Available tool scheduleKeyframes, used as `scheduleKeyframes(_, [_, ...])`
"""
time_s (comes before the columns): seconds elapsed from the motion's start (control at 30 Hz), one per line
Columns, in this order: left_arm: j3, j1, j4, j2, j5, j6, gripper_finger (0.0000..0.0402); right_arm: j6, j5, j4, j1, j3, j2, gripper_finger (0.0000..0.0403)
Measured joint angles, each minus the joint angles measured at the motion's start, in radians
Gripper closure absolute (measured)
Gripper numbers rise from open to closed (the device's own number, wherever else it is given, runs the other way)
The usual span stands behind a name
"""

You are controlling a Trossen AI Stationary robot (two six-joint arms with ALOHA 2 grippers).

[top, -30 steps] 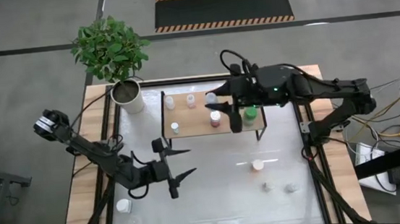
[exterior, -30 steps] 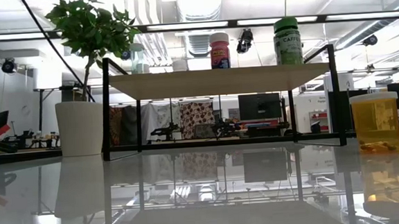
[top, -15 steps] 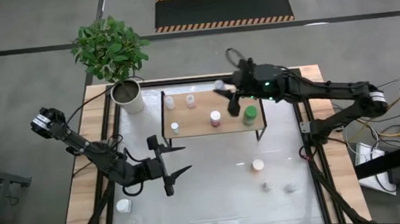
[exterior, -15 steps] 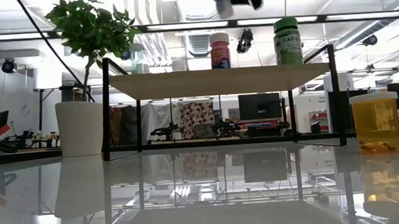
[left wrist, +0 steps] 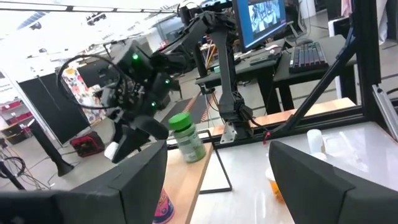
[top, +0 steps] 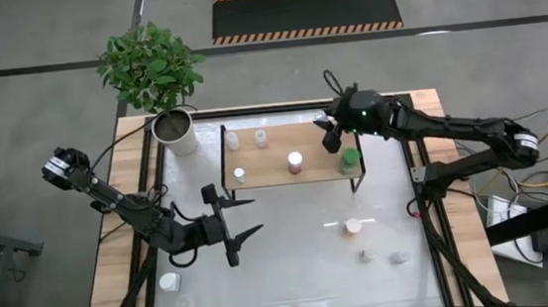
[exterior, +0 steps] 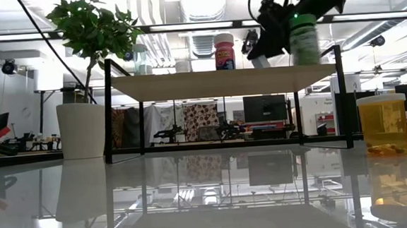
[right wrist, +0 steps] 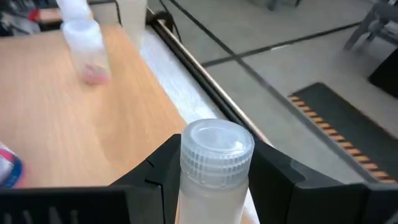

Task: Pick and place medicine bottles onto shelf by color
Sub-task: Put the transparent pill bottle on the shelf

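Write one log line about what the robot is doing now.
right pincer: holds white-capped bottle over shelf | left pincer: open, waiting over table

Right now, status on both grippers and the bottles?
Right gripper shut on white-capped bottle, above shelf right end. Left gripper open, waiting over table. Green-capped bottle close beside.

Medicine bottles, partly sorted onto the shelf (top: 276, 170)

A green-capped bottle (top: 351, 159) stands upright at the shelf's right end, a red-labelled white bottle (top: 295, 162) mid-board, three small pale bottles (top: 239, 175) toward the left. A clear white-capped bottle (right wrist: 214, 167) is held over the shelf's far right edge. An orange bottle (top: 353, 227) and small jars (top: 398, 258) stand on the counter.
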State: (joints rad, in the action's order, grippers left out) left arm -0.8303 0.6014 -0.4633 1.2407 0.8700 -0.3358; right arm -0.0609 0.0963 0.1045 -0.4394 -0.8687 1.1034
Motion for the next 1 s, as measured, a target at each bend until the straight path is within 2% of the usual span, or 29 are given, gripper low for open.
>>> scheduleKeyframes(0.13, [0.003, 0.000, 0.001, 0.000, 0.000, -0.012, 0.0136, -0.092, 0.002, 0.108, -0.004, -0.085, 0.013, 0.0266])
scheduleKeyframes(0.2, [0.003, 0.000, 0.000, 0.000, 0.000, -0.012, 0.0136, -0.088, -0.006, 0.141, -0.006, -0.128, 0.021, 0.0266])
scheduleKeyframes(0.3, [0.003, -0.002, 0.000, 0.000, 0.000, -0.012, 0.0136, -0.059, -0.080, 0.175, -0.007, -0.197, 0.024, 0.0266])
scheduleKeyframes(0.37, [0.003, -0.002, 0.000, 0.000, 0.000, -0.011, 0.0136, -0.004, -0.192, 0.165, 0.003, -0.239, 0.016, 0.0266])
scheduleKeyframes(0.4, [0.004, -0.002, -0.004, 0.001, 0.000, -0.010, 0.0136, 0.038, -0.291, 0.143, 0.018, -0.249, 0.010, 0.0266])
scheduleKeyframes(0.47, [0.004, -0.017, -0.049, 0.016, -0.015, 0.010, 0.0136, 0.113, -0.487, 0.030, 0.091, -0.252, 0.002, 0.0266])
scheduleKeyframes(0.5, [0.004, -0.032, -0.088, 0.031, -0.045, 0.012, 0.0136, 0.132, -0.528, -0.050, 0.152, -0.247, 0.001, 0.0266])
scheduleKeyframes(0.53, [0.004, -0.051, -0.123, 0.048, -0.090, 0.011, 0.0136, 0.137, -0.528, -0.124, 0.225, -0.236, 0.000, 0.0266])
scheduleKeyframes(0.6, [0.004, -0.086, -0.200, 0.086, -0.208, -0.005, 0.0136, 0.083, -0.461, -0.195, 0.362, -0.222, 0.001, 0.0266])
scheduleKeyframes(0.73, [-0.010, -0.165, -0.350, 0.145, -0.348, -0.011, 0.0136, -0.077, -0.213, -0.205, 0.564, -0.241, 0.013, 0.0266])
scheduleKeyframes(0.83, [-0.028, -0.227, -0.426, 0.180, -0.421, -0.010, 0.0136, -0.138, -0.115, -0.207, 0.652, -0.257, 0.013, 0.0266])
scheduleKeyframes(0.93, [-0.046, -0.262, -0.474, 0.213, -0.546, 0.023, 0.0136, -0.135, -0.102, -0.207, 0.685, -0.263, 0.010, 0.0266])
scheduleKeyframes(1.0, [-0.062, -0.275, -0.482, 0.229, -0.567, 0.042, 0.0136, -0.124, -0.094, -0.207, 0.692, -0.266, 0.012, 0.0266])
